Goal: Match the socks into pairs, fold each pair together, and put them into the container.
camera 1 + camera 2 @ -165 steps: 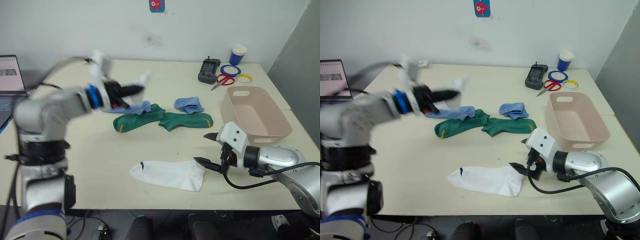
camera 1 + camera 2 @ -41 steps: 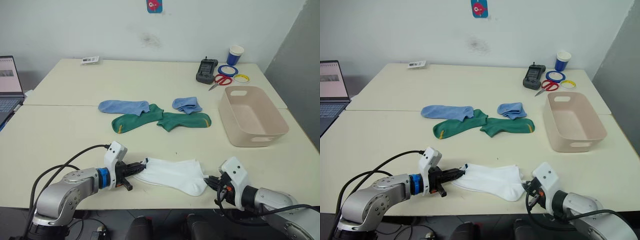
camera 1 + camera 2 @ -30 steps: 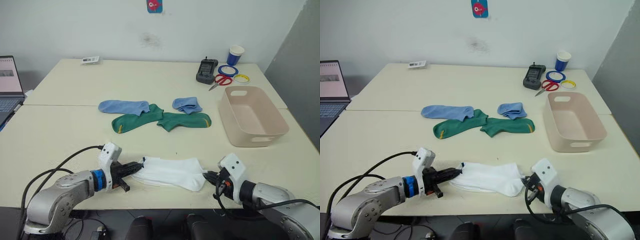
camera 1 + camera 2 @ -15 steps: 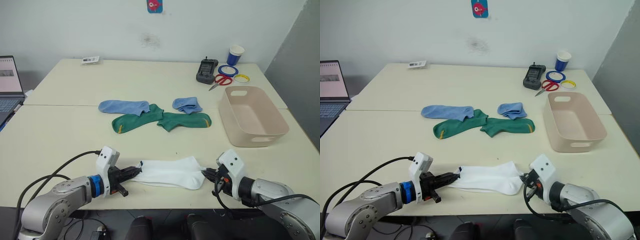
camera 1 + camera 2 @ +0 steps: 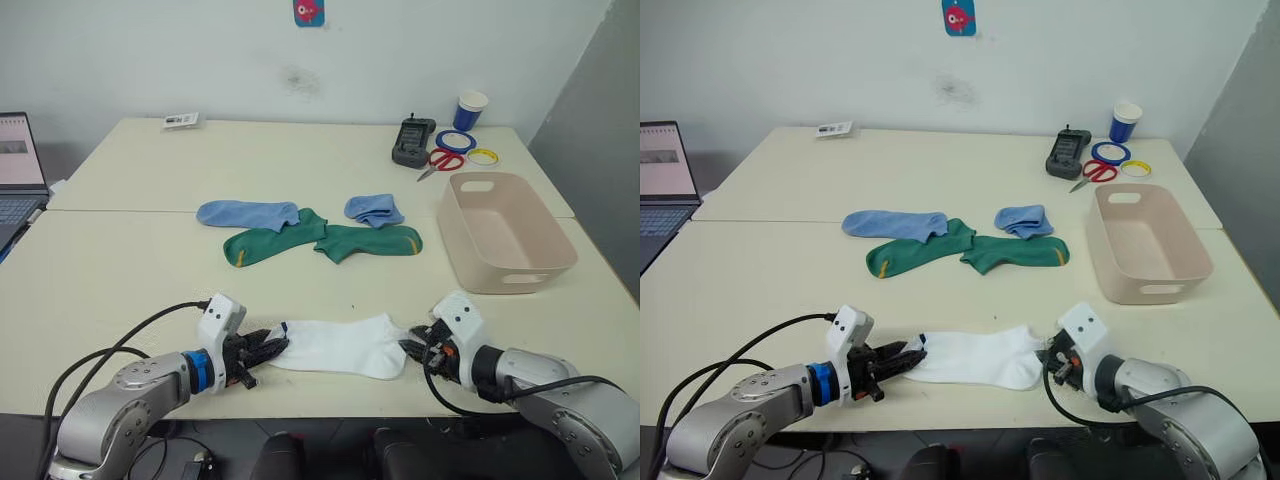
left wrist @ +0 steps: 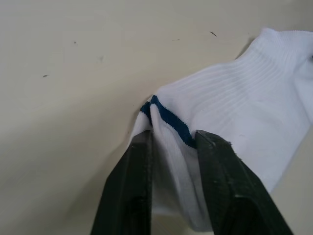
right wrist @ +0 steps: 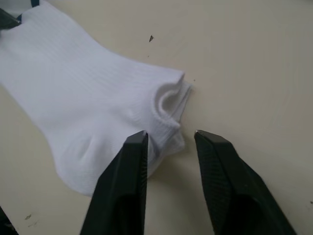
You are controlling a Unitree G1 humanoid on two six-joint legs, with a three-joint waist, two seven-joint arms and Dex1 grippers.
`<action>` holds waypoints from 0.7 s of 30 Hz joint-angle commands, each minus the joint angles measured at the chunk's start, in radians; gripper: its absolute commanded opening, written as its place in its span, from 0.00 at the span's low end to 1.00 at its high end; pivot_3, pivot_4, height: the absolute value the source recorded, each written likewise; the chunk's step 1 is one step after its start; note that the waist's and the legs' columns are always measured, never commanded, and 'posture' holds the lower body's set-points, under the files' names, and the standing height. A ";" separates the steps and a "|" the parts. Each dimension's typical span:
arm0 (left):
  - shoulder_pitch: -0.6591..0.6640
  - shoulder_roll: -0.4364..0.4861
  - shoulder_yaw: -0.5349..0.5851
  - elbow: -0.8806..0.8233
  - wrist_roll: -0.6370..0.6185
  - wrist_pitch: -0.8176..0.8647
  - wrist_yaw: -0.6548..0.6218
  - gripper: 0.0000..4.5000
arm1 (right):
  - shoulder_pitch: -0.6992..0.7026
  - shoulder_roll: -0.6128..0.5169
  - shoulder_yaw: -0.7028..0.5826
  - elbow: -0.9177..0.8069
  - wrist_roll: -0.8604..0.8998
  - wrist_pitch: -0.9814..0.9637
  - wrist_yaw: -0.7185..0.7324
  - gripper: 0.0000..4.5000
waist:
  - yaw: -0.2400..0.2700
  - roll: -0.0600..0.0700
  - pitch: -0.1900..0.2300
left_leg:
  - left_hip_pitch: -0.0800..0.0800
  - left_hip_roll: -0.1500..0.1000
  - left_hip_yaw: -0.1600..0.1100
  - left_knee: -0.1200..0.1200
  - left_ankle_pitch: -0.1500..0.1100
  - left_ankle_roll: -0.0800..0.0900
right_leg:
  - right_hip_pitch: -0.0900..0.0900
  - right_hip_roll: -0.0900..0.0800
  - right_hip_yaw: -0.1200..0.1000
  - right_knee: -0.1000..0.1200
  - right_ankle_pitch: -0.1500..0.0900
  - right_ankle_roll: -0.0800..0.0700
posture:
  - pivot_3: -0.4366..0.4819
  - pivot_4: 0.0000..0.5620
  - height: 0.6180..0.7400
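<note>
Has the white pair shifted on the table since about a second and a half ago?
Yes. The white socks now lie stretched flatter between the left gripper and right gripper, slightly farther from the table's near edge, toward the green socks.

Cream table (image 5: pixel 130 260) — white socks (image 5: pixel 340 346) near front edge, green socks (image 5: pixel 320 241), blue socks (image 5: pixel 248 212), tub (image 5: pixel 510 232), cup (image 5: pixel 473 109).

A blue paper cup (image 5: pixel 472 108), red scissors (image 5: pixel 441 161) and a black device (image 5: pixel 415 141) sit at the table's (image 5: pixel 130 270) far edge.
</note>
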 commanded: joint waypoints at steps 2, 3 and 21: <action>0.017 0.010 0.066 -0.001 0.017 -0.100 -0.026 0.68 | -0.009 -0.024 -0.086 -0.083 0.042 0.001 0.026 0.75 | 0.000 0.000 0.000 | 0.000 0.000 0.000 0.000 0.000 0.000 | 0.000 0.000 0.000 0.000 0.000 0.000 | 0.48 0.27 0.93; 0.015 0.010 0.092 -0.002 -0.003 -0.098 -0.030 0.68 | -0.006 -0.035 -0.106 -0.094 0.052 0.000 0.040 0.82 | 0.000 0.000 0.000 | 0.000 0.000 0.000 0.000 0.000 0.000 | 0.000 0.000 0.000 0.000 0.000 0.000 | 0.48 0.27 0.93; -0.239 0.098 -0.184 0.033 0.076 -0.247 -0.335 0.00 | -0.133 0.011 0.217 0.027 -0.094 -0.311 0.072 0.32 | 0.001 0.000 0.000 | -0.002 -0.001 0.002 -0.001 0.000 0.000 | -0.001 0.000 0.001 -0.003 0.000 0.000 | 0.48 0.27 0.93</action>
